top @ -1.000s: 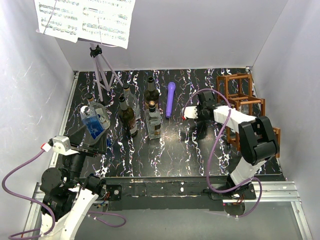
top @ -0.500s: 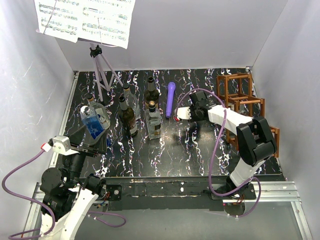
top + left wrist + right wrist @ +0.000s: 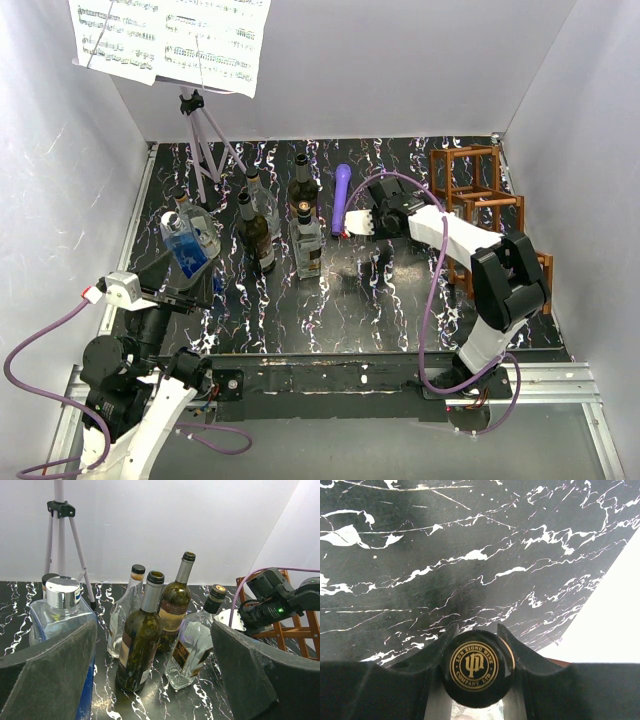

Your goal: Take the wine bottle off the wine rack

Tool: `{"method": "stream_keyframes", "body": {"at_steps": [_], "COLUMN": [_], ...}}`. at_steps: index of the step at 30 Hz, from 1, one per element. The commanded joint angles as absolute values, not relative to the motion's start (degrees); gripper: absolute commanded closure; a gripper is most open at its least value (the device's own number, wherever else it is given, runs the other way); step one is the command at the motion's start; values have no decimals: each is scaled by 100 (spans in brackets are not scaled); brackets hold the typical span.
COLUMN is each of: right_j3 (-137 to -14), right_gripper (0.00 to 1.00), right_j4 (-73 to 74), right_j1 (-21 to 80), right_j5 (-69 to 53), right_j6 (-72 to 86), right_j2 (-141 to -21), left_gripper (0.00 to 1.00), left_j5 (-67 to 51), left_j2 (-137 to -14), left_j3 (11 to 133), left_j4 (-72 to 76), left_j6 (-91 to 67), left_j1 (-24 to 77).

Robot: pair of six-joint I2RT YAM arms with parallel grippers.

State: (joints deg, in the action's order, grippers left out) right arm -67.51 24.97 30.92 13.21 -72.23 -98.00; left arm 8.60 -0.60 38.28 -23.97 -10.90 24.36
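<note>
One wine bottle (image 3: 474, 666), clamped by right pincer (image 3: 476, 645); left pincer (image 3: 154, 630) gapes; one wine rack (image 3: 470, 185) nearby.

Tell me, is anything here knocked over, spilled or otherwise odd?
Only the long purple object: it lies flat on the table, while the bottles beside it all stand upright. No spill or breakage shows.
</note>
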Motion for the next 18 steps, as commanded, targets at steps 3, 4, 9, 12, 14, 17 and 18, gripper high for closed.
{"method": "stream_keyframes", "body": {"at_steps": [3,4,9,12,14,17,18], "right_j3": [-7347,-7391,-7620,-7716,-7760,-7770,-7761], "right_gripper": [99,99,99,99,99,99,99], "right_j4": [2996,3067,3287,3305,3287,3331,3348], "right_j1": [3348,3375,3463,3559,3603,3665,3709], "right_j5": [1687,1740,1854,1890,1872,1872,1863], "right_j6": [-7304,-7269,-7093,-7058,-7005,-6952,-6952], "right_j2": [-9984,-10037,-10265,-10344,-10388,-10468,-10503], "left_gripper": [2,2,2,2,2,2,2], "left_j5": [879,879,879,879,879,879,879], "left_j2": [-105,-114,-97,-105,-105,-88,-88], "left_j3": [3823,3823,3823,3823,3823,3823,3823], "left_j4": [-2408,-2408,-2417,-2417,-2417,-2426,-2426], "left_j6": [-1028,-1028,-1028,-1028,-1028,-1028,-1028], "left_j1": [2443,2443,2443,2443,2443,2443,2443]}}
